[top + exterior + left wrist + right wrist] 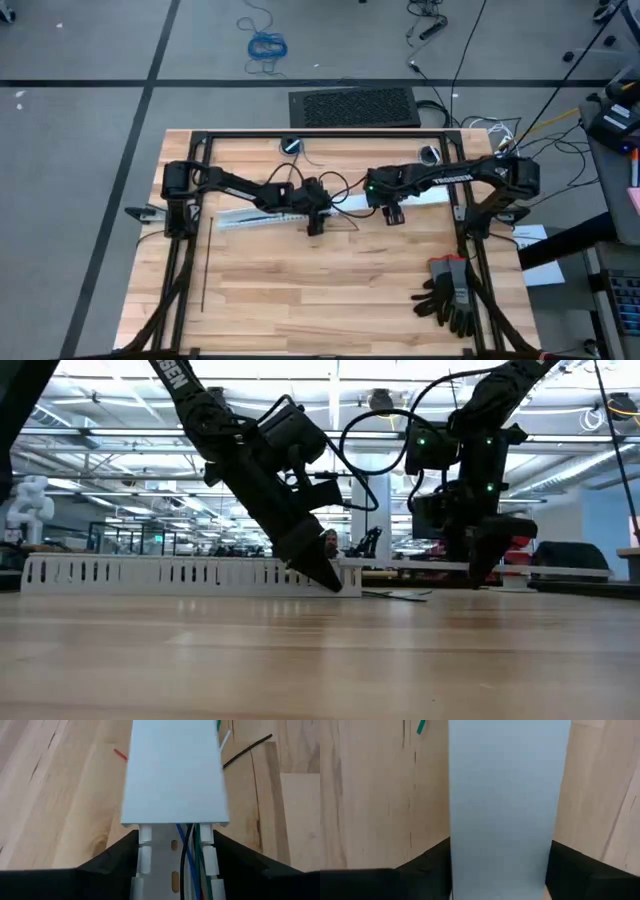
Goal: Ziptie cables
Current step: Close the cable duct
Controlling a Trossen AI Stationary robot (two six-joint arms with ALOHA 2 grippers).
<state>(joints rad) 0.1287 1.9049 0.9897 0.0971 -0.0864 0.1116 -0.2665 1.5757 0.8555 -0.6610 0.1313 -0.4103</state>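
White duct at frame centre holds the cables under a cover. Left gripper and right gripper straddle it, jaws closed, holding duct and cover. Advice: keep both level, slide the cover squarely. Cables run left-right in the high view. Ziptie lies lower left.

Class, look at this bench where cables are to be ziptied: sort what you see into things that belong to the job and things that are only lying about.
Belongs to the job:
cables, lying in the white slotted duct
duct cover
ziptie, on the table at the left
left tool and right tool, both at the duct

Just lying about:
work gloves
blue coiled cord, on the floor
black floor mat
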